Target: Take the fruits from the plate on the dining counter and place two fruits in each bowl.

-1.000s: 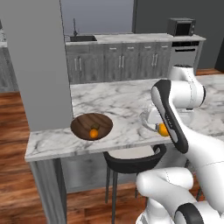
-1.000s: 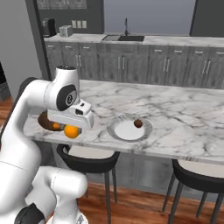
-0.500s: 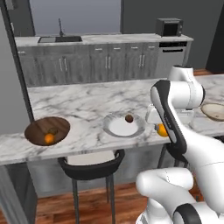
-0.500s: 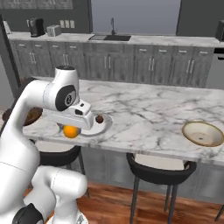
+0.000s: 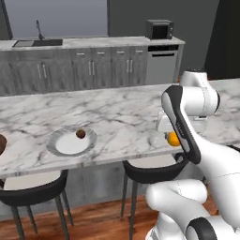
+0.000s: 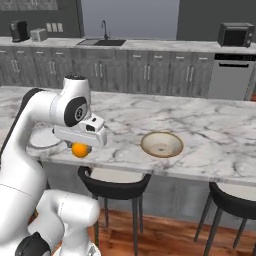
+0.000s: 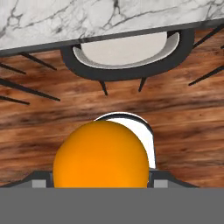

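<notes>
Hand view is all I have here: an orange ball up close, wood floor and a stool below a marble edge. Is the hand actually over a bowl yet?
Observer: Not yet. In the right base view the hand holds the orange fruit at the near edge of the dining counter, with the tan bowl off to its right.
Operator: Anything in that bowl?
Observer: It looks empty in the right base view.
Operator: What remains on the plate?
Observer: The left base view shows the plate with one dark brown fruit on it.
</notes>
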Tool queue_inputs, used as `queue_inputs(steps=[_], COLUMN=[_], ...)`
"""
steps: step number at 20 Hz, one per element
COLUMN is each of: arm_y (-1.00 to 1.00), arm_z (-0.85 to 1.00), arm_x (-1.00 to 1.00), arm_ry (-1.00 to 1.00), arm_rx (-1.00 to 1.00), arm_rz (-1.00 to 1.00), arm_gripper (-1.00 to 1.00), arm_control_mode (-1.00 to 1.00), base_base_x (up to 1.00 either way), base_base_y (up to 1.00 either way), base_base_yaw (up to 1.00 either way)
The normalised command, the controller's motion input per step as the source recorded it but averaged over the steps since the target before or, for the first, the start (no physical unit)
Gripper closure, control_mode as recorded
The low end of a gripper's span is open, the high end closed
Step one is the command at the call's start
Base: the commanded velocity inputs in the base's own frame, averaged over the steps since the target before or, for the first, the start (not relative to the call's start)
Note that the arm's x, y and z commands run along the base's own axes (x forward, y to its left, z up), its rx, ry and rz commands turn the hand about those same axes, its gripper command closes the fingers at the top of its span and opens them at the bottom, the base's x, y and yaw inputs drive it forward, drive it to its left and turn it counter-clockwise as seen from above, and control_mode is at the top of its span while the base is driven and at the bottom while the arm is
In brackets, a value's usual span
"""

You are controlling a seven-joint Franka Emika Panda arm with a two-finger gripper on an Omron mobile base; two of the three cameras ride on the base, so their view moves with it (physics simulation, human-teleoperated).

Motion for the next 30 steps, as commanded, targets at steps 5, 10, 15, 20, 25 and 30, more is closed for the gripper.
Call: queue_inputs(steps=[5,10,15,20,25,30], arm_y=[0.0,0.0,0.0,0.0,0.0,0.0], arm_z=[0.0,0.0,0.0,0.0,0.0,0.0], arm_x=[0.0,0.0,0.0,0.0,0.0,0.0], arm_ry=[0.0,0.0,0.0,0.0,0.0,0.0], arm_rx=[0.0,0.0,0.0,0.0,0.0,0.0], arm_rz=[0.0,0.0,0.0,0.0,0.0,0.0], arm_gripper=[1.0,1.0,1.0,1.0,1.0,1.0], arm_control_mode=[1.0,1.0,1.0,1.0,1.0,1.0], base_base_x=[0.06,0.26,0.5,0.48,0.7,0.49], base_base_y=[-1.0,-0.67,-0.46,0.0,0.0,0.0], base_base_yaw=[0.0,0.09,0.18,0.01,0.0,0.0])
